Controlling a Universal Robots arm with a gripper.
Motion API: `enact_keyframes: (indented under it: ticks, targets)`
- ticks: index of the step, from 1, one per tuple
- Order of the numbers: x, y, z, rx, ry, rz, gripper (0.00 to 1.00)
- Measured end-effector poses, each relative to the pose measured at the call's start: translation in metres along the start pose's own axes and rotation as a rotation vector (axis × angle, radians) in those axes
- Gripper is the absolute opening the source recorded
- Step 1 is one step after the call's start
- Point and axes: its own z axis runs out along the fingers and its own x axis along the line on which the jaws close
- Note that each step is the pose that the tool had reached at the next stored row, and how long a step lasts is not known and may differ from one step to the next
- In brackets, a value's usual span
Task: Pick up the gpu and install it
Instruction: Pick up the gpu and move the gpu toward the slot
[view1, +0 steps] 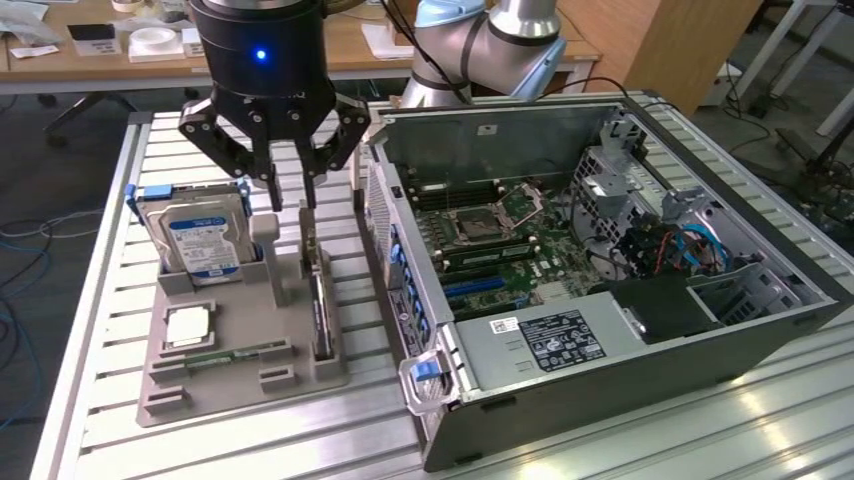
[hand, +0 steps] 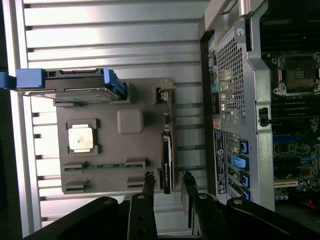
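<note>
While the end effector (view1: 291, 200) is poised over the grey holder (view1: 234, 385) on the bench (view1: 747, 420), its fingers are seen apart, with nothing clamped between them. The gpu (view1: 320, 310) is found just below, stood on its long edge in a slot of the holder. In the wrist view its thin top edge is lined up with the gap, one finger to either side, near one end of the card.

Several faults can be foreseen. Because the card is so thin, a finger could be brought down onto its top edge instead of beside it if the line were slightly off. If it were pinched so near one end, the card could be tipped or jammed in its slot as it is drawn out. A loose pinch on the smooth faces could let it slip.

Room is judged tight on both sides. On one side of the end effector, the perforated rear wall of the computer case (view1: 387, 230) stands near, with a narrow strip of bench left between it and the holder's edge. On the other side, an upright grey post (view1: 267, 255) is set just beside the card. Beyond it, the hard drive (view1: 200, 240) is kept well apart. The processor chip (view1: 187, 327) and RAM stick (view1: 234, 355) lie low in the holder. Straight above the holder, open room is available.
</note>
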Motion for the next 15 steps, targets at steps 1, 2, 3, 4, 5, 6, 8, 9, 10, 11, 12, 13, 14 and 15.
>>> enact_keyframes:
  ticks: [1,2,3,4,5,6,8,9,10,11,12,13,14,15]
  targets:
    - [0.000,0.0000,0.0000,0.0000,0.0001,0.000,0.36]
    - [0.000,0.0000,0.0006,-0.0001,0.0000,0.000,0.36]
    - [0.000,-0.0001,0.0019,-0.0001,0.0000,0.000,0.36]
    - [0.000,-0.0002,0.0037,0.0000,0.0000,0.000,0.36]
    - [0.000,-0.0002,0.0054,0.0001,0.0001,0.000,0.36]
    - [0.000,-0.0003,0.0075,-0.0001,0.0000,0.000,0.36]
    - [0.000,-0.0005,0.0111,-0.0001,-0.0001,0.000,0.36]
    - [0.000,-0.0006,0.0129,-0.0001,-0.0001,0.000,0.36]
    - [0.000,-0.0006,0.0146,0.0000,0.0000,0.000,0.36]
    - [0.000,-0.0007,0.0165,0.0000,0.0000,0.000,0.36]
    - [0.000,-0.0008,0.0183,0.0001,0.0000,0.000,0.36]
    - [0.000,-0.0009,0.0201,0.0000,0.0001,0.000,0.36]
    - [0.001,-0.0010,0.0217,0.0001,0.0000,0.000,0.36]
    - [0.001,-0.0010,0.0232,0.0000,0.0000,0.000,0.36]
